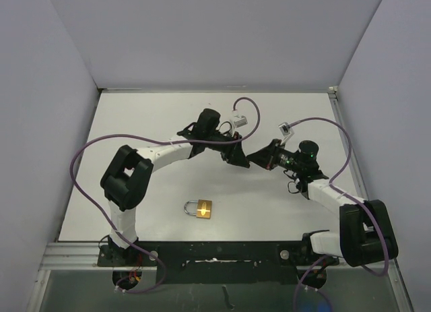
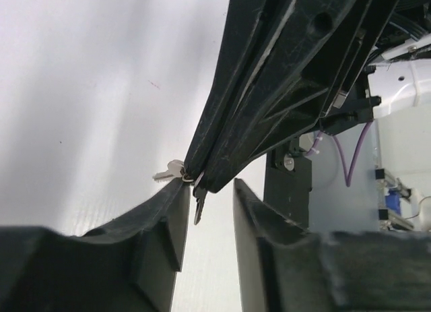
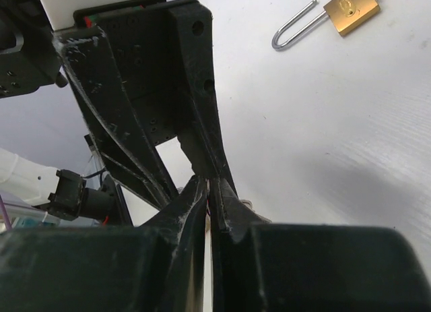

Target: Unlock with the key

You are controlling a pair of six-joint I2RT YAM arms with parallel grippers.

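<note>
Your left fingers (image 2: 168, 224), nearest in view, stood apart and gripped nothing. On the desk (image 1: 135, 123) the padlock (image 1: 200, 208) lay flat, well apart from both pairs of fingers. Your right fingers (image 3: 182, 217) were closed on the key (image 2: 199, 205), which hung in the air between the left pair. The hand-over was still under way; your next move called for closing your left fingers on the key.

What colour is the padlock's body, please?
Brass gold; the padlock body shows best in the right wrist view.
</note>
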